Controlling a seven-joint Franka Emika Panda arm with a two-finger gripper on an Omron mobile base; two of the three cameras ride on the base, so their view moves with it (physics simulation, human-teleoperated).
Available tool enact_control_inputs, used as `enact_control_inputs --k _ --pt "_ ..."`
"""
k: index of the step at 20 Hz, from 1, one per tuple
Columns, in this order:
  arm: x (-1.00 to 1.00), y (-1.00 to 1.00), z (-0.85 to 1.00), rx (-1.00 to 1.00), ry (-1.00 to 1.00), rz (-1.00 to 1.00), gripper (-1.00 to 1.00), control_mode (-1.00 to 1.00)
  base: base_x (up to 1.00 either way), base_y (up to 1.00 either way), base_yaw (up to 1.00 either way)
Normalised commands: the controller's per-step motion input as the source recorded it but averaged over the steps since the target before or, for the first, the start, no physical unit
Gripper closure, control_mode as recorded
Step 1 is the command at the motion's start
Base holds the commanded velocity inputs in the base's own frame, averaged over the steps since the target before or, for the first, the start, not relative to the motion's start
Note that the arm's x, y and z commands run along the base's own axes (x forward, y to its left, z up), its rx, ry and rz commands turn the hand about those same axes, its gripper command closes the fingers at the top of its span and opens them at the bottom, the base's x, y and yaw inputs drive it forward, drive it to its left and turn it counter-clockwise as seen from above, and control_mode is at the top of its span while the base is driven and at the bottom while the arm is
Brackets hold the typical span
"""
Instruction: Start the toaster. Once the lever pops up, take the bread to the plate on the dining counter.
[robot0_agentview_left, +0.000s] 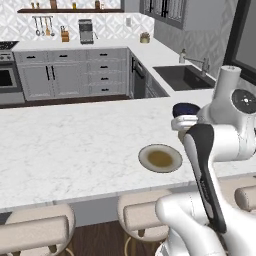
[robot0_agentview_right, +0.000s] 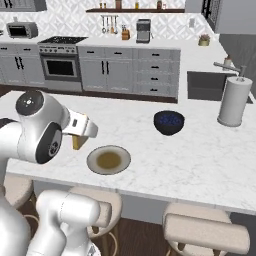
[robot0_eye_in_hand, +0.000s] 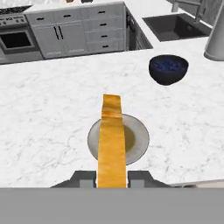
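Note:
My gripper (robot0_eye_in_hand: 112, 178) is shut on the bread (robot0_eye_in_hand: 111, 140), a golden-yellow slice with an orange-brown crust that I see edge-on, sticking out from between the fingers. The slice hangs in the air short of the plate (robot0_eye_in_hand: 139, 139), not yet over it. That plate (robot0_agentview_right: 109, 160) is a small round dish with a tan centre, resting on the white marble dining counter (robot0_agentview_right: 200, 155) near its front edge. From the right base view the hand (robot0_agentview_right: 78, 136) sits at the plate's left side with the bread (robot0_agentview_right: 77, 142) under it. My own arm hides the hand in the left base view, next to the plate (robot0_agentview_left: 160, 158). The toaster and its lever are out of view.
A dark blue bowl (robot0_agentview_right: 168, 122) stands on the counter behind the plate. A grey paper towel roll (robot0_agentview_right: 234, 102) is at the far right. Padded stools (robot0_agentview_right: 205, 230) line the counter's near side. The sink (robot0_agentview_left: 185, 77) and grey cabinets (robot0_agentview_left: 65, 75) lie beyond.

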Motion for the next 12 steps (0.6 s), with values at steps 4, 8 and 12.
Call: enact_control_inputs --k 4,8,12 --pt "0.65 0.0 -0.49 0.2 0.16 0.0 1.0 -1.0 0.0 0.0 0.0" --pt "0.64 -0.02 -0.47 0.2 0.17 0.01 1.0 -1.0 0.0 0.0 0.0" --pt "0.68 -0.27 -0.51 0.19 0.12 0.11 1.0 -1.0 0.0 0.0 0.0"
